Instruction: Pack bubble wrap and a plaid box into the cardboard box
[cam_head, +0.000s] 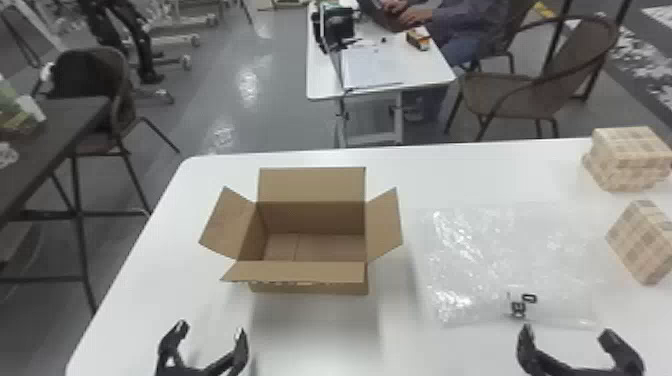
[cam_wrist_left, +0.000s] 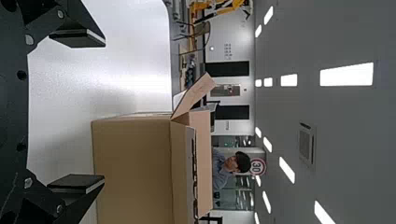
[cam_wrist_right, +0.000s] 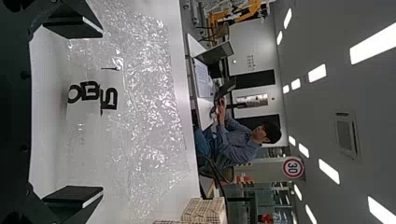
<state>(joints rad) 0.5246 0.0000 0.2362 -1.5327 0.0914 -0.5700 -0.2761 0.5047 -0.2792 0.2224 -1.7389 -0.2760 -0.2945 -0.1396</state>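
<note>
Probably the bubble wrap (cam_head: 500, 260), lying flat just beyond the spread fingers of the right gripper (cam_head: 566, 331), is light, soft and slippery, so its near edge is better to pinch. The plaid box (cam_head: 642, 242), beyond these fingers and to their right, seems stiffer; opposite sides suit it. The left gripper (cam_head: 212, 329) also has fingers apart, before the cardboard box (cam_head: 311, 186). Head view reaches its inner bottom; left wrist view gives its outer wall.

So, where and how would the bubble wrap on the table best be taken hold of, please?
I'd pinch the bubble wrap at its near edge, by the dark print, the right gripper coming down from above, jaws open: it lies flat on the table, with that edge facing the gripper.
</note>
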